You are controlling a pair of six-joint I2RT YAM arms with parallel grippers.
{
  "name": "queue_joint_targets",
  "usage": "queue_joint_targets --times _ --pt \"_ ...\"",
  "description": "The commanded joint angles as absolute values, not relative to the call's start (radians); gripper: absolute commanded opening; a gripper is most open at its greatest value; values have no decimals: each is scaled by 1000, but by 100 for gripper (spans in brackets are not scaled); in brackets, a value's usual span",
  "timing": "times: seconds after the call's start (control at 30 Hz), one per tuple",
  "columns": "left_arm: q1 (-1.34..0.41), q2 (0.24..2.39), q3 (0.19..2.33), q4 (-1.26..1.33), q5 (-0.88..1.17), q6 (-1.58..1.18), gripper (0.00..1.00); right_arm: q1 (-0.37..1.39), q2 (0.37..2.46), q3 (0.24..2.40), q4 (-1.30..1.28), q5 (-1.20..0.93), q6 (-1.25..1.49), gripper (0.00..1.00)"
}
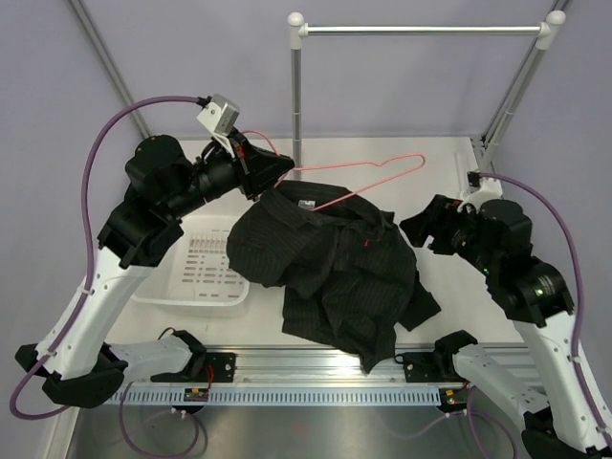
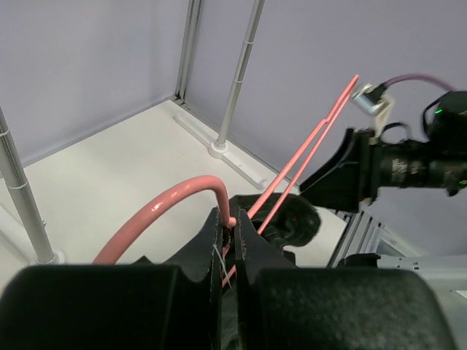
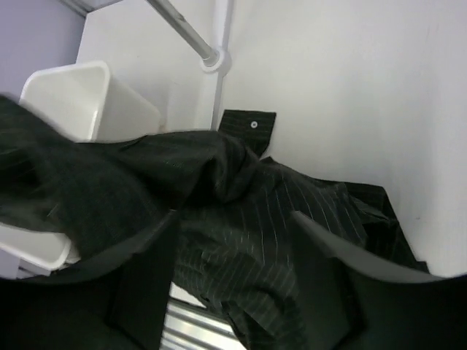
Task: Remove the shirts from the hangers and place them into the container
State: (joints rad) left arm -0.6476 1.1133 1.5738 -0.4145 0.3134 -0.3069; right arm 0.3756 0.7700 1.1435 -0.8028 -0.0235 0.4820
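The black pinstriped shirt [image 1: 335, 263] still hangs by its left part from the hanger's left arm, in front of the white container's [image 1: 196, 273] right rim. The pink hanger [image 1: 382, 163] hangs tilted above it, and its lower wire runs down to the collar. My left gripper [image 1: 266, 172] is shut on the hanger [image 2: 168, 200] at the base of its hook. My right gripper [image 1: 419, 229] stands open at the shirt's right edge. In the right wrist view its fingers [image 3: 142, 281] are spread wide over the shirt [image 3: 255, 197] with nothing between them.
A metal rail [image 1: 421, 30] with white joints stands on posts at the back; one post [image 1: 296, 105] rises just behind the hanger. The container [image 3: 73, 98] shows white in the right wrist view. A slotted metal strip [image 1: 316, 368] runs along the near edge.
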Motion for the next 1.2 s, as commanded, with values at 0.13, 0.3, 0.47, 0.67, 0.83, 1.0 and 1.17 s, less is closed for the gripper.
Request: queue_joint_targets --times 0.13,0.3,0.47,0.67,0.83,1.0,1.17 --pt "-643 1158 1775 -670 432 -140 0 367 776 1612 -1003 -214 295 89" --pt "-643 1134 1738 -732 514 -81 0 367 891 1848 -1078 -504 212 89" --pt "-643 1108 1689 -749 639 -49 0 367 968 1861 -1055 -702 160 83" --pt "-643 1098 1666 -764 735 -32 0 367 1012 1749 -1009 -931 114 77" --pt "-641 1101 1648 -761 738 -32 0 376 1005 1617 -905 -1028 155 70" --pt "-643 1123 1654 -752 732 -37 0 465 1017 1560 -871 -965 167 63" --pt "-643 1131 1649 -738 726 -40 0 606 1042 1555 -842 -868 187 62"
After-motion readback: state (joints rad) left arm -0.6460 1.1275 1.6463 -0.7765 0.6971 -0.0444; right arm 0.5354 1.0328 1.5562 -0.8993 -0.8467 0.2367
